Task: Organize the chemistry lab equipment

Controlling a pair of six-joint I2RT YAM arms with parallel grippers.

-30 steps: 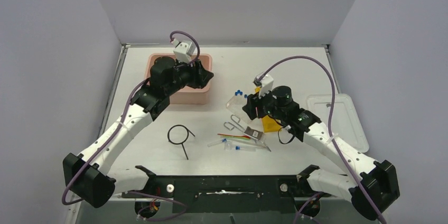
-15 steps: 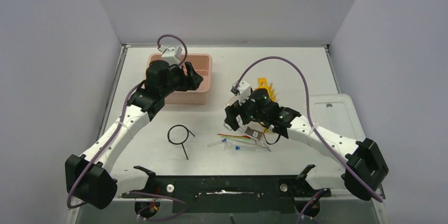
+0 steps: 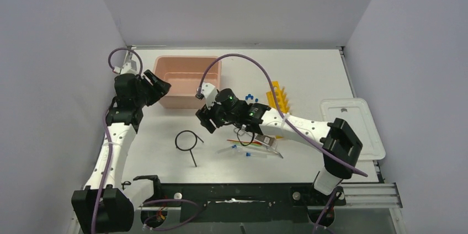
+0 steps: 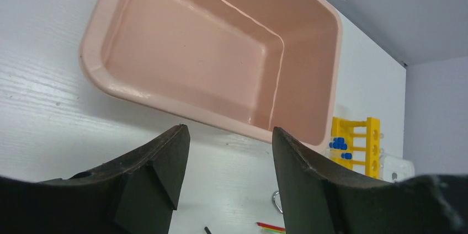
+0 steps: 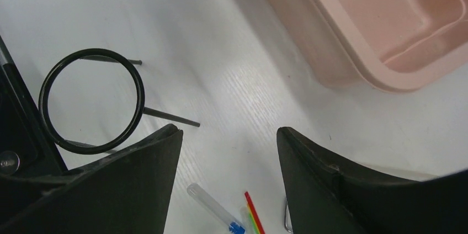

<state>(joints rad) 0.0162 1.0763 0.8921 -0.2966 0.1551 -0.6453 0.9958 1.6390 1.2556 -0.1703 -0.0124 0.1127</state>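
Black wire ring with stem (image 5: 140, 99) now lies just left of the newly arrived right gripper (image 5: 229, 134), spread wide and empty, so it is likely the next pickup.

pink tub (image 3: 185, 79) 1 | white lid (image 3: 353, 126) 1 | black wire ring (image 3: 190, 150) 1 | yellow holed rack (image 3: 278, 97) 1 | metal tongs (image 3: 269, 141) 1

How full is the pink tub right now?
Empty: in the left wrist view the pink tub shows a bare floor, nothing inside.

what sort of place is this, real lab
Likely a robot test cell, not a working lab: a white table boxed by plain grey walls, two arms bolted at its edge, and a yellow holed rack and black wire ring laid out.
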